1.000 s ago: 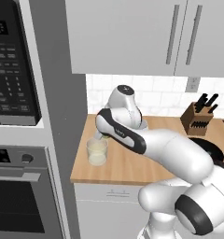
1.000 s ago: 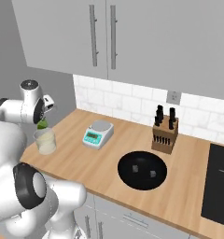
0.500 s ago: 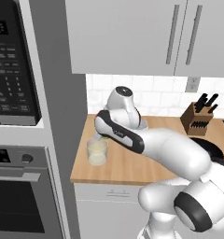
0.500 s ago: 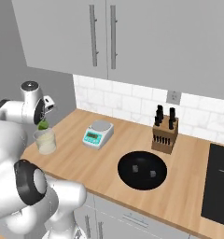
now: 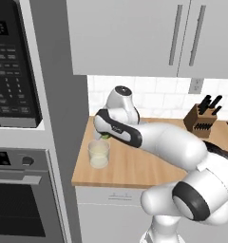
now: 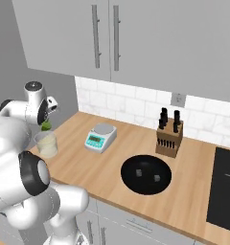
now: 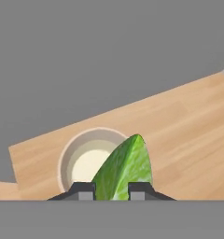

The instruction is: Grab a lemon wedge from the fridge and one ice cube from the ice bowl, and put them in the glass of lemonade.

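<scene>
In the left base view the glass (image 5: 99,153) is seen standing on the counter (image 5: 130,166) near its left end, hard by the grey side panel, and just above and behind its rim a speck of green is caught under the hand: the wedge (image 5: 106,137), carried in the gripper (image 5: 105,135). In the right base view the same stack is read from the other side: the glass (image 6: 46,144) sits low, the wedge (image 6: 46,126) hangs directly over its mouth, apart from the rim, and further right the scale (image 6: 101,137), the dark round pan (image 6: 145,174) and the knife block (image 6: 169,136) are well away and out of the play. In the hand view the whole matter is settled: the wedge (image 7: 125,170) is clamped between the two finger tips (image 7: 82,190), narrow-set upon it, its long axis running up and away from the fingers toward a pointed end, while the glass (image 7: 88,161) lies below and a little to the left, so that the wedge overlaps only the right part of the mouth. A small shift toward the glass's centre is judged to be wanted before release; otherwise the rim may be clipped. The ice step is judged not yet done.
</scene>
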Tool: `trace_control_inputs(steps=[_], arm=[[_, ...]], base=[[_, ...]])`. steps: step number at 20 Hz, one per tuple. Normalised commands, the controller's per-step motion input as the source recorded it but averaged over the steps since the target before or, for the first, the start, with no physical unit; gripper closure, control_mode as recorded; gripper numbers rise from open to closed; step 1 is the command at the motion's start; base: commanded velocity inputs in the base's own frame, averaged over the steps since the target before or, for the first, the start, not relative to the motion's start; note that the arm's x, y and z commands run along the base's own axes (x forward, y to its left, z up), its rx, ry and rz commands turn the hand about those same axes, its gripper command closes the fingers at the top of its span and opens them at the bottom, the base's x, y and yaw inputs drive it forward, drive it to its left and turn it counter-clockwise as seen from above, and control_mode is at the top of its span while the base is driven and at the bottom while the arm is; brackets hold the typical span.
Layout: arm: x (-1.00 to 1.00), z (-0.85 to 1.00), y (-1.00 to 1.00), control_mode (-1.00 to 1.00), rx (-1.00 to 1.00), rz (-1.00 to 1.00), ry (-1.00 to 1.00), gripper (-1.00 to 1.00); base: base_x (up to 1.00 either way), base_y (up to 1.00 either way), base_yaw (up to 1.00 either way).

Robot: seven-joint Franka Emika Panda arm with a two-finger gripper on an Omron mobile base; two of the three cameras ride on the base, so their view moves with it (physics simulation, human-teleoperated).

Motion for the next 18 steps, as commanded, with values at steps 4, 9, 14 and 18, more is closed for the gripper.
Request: trace_control_inputs(steps=[4, 9, 14, 18], arm=[[0.02, 0.00, 0.26, -1.00, 0.00, 0.00, 0.01, 1.00], [0.01, 0.00, 0.28, -1.00, 0.00, 0.00, 0.00, 1.00], [0.01, -0.04, 0.03, -1.00, 0.00, 0.00, 0.00, 1.00], [0.00, -0.24, 0.00, -1.00, -0.02, 0.00, 0.00, 1.00]], base=[[0.00, 0.00, 0.00], [0.00, 0.00, 0.00], [0.00, 0.00, 0.00], [0.00, 0.00, 0.00]])
